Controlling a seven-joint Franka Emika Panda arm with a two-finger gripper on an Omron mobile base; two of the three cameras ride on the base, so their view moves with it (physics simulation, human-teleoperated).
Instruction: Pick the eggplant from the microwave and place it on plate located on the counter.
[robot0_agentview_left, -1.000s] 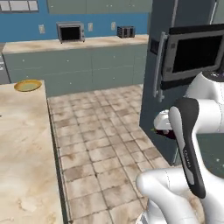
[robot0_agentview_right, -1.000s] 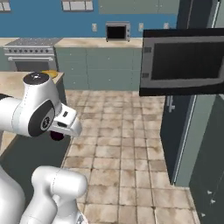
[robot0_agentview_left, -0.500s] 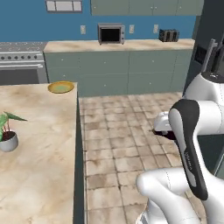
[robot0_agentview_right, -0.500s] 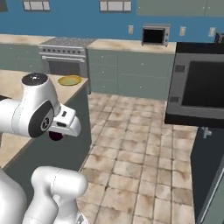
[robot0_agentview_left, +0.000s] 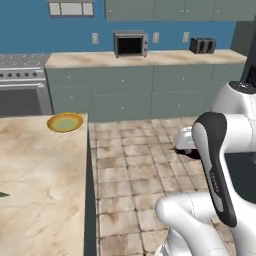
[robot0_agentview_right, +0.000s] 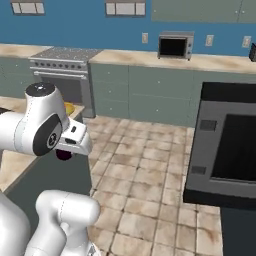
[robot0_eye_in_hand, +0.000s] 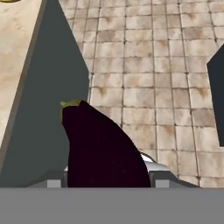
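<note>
The dark purple eggplant (robot0_eye_in_hand: 103, 146) with its green stem end fills the hand view, and my gripper (robot0_eye_in_hand: 107, 178) is shut on it. From the right base view the eggplant (robot0_agentview_right: 63, 154) hangs under the white hand, in front of the counter's dark side. In the left base view the gripper (robot0_agentview_left: 183, 145) hovers above the tiled floor, to the right of the counter. The yellow-rimmed plate (robot0_agentview_left: 65, 122) sits on the counter's far corner, well apart from the gripper. The microwave's black door (robot0_agentview_right: 227, 150) stands open at the right.
Along the back wall runs a cabinet row with a silver toaster oven (robot0_agentview_left: 130, 44), a toaster (robot0_agentview_left: 202, 45) and a stove (robot0_agentview_right: 62, 75). Tiled floor (robot0_agentview_left: 135, 165) lies between the counter and the microwave. A green leaf tip (robot0_agentview_left: 3, 194) pokes in over the counter at left.
The whole scene has swung across both base views as the base moved: the microwave slid off to the right and the counter with the plate came nearer. The eggplant stays in the grip.
</note>
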